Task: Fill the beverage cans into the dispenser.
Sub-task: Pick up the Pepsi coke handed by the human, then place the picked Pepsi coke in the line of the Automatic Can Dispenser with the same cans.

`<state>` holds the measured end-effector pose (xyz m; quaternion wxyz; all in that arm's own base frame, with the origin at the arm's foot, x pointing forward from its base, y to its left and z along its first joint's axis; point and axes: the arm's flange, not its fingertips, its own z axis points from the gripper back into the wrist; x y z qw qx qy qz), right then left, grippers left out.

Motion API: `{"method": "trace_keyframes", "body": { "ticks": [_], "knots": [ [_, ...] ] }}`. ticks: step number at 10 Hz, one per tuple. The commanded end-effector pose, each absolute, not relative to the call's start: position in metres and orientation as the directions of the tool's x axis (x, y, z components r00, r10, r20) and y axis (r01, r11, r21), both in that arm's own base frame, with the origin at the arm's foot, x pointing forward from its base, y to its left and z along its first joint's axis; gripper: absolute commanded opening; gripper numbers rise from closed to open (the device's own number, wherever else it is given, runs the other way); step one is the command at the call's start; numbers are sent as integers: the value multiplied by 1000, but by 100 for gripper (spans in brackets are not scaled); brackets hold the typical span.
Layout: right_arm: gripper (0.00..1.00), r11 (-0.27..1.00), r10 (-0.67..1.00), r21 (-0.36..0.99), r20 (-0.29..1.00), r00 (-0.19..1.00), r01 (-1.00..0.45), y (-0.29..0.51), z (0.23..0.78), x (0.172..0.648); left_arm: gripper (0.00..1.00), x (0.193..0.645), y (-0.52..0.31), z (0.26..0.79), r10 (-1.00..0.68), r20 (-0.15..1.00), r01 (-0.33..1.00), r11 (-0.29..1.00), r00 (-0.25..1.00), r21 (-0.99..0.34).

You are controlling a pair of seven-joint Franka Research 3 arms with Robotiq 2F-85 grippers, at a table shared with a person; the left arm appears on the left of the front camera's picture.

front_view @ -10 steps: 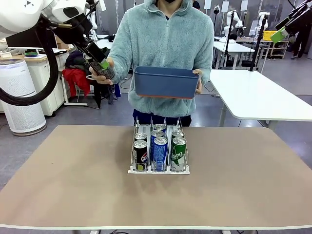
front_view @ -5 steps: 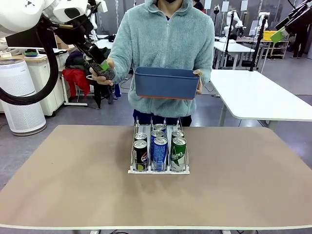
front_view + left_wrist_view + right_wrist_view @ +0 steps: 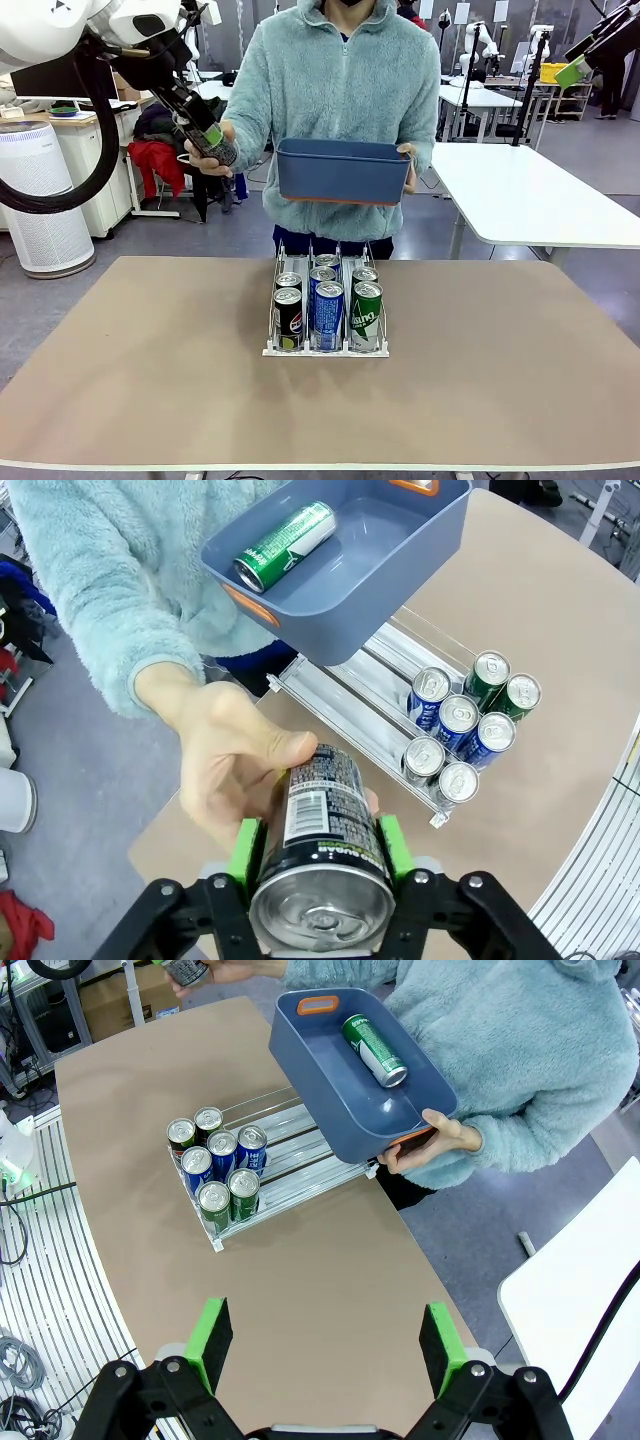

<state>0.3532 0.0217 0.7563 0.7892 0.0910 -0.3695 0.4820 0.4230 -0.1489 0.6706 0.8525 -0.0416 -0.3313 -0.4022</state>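
Observation:
My left gripper is raised at the far left, shut on a black beverage can that the person's hand also grips from behind. The person's other hand holds a blue-grey bin at chest height, with one green can lying inside. The white wire dispenser stands mid-table and holds several cans in its three lanes: black left, blue middle, green right. High up at the right, my right gripper is open, looking down on the dispenser and the bin.
The brown table is bare on both sides of the dispenser. The person stands at its far edge. A white table stands behind at the right, and an air purifier at the left.
My left gripper's jaws have shut on the black can in the person's hand. Arms, bin and dispenser have barely moved.

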Motion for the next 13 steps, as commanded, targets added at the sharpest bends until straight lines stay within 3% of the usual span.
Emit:
{"method": "trace_keyframes", "body": {
  "ticks": [1,13],
  "knots": [
    [100,521,692,-218,673,260,-825,22,755,354,0,419,-149,674,-664,570,692,689,484,215],
    [100,521,692,-218,673,260,-825,22,755,354,0,422,-151,672,-664,587,706,677,464,207]
  ]
}}
